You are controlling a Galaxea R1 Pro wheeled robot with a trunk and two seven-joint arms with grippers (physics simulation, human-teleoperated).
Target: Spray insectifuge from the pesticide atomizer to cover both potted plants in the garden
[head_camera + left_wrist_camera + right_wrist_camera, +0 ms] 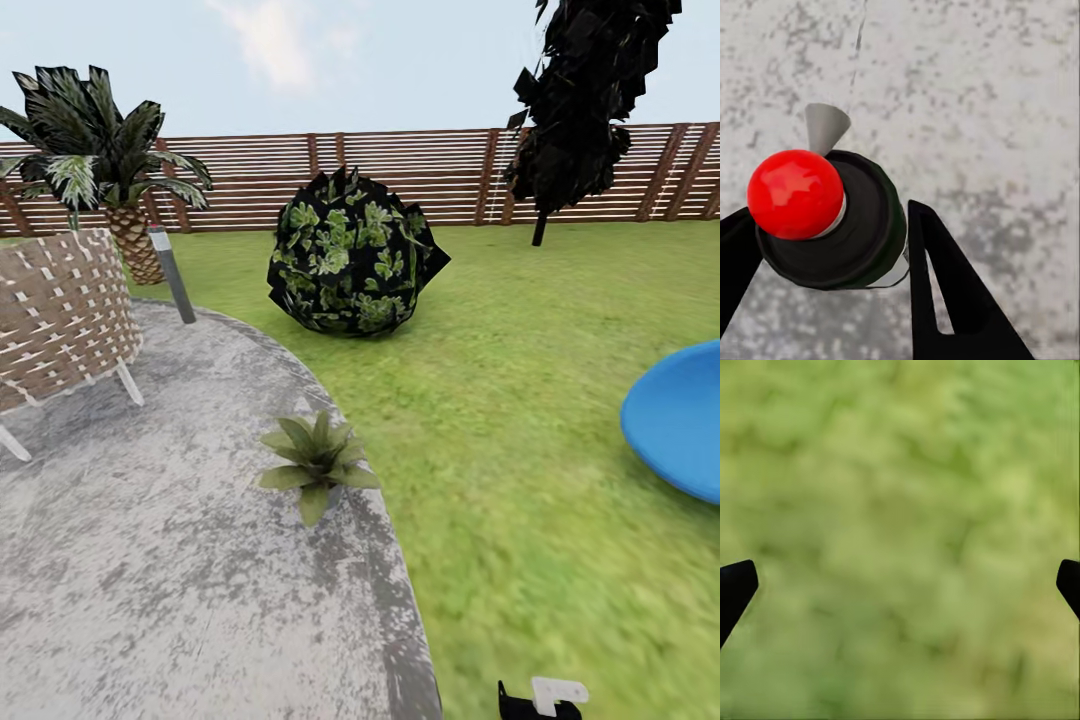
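The pesticide atomizer (862, 240) is seen end-on in the left wrist view: a dark green cylinder with a red ball top, a grey cone nozzle and a sliver of white label. My left gripper (832, 214) is shut on it, one black finger on each side, above the grey paved patio (982, 112). One potted plant (315, 462), a low rosette of pointed green leaves, stands at the patio's edge by the lawn in the head view. My right gripper (907, 577) is open over blurred grass with nothing between its fingers.
A wicker chair (60, 315) stands on the patio (150, 560) at left, with a palm (100, 160) and a grey bollard lamp (172, 272) behind it. A big leafy bush (350, 255), a dark tree (580, 100), a blue round object (680, 420) and the wooden fence (420, 175) surround the lawn.
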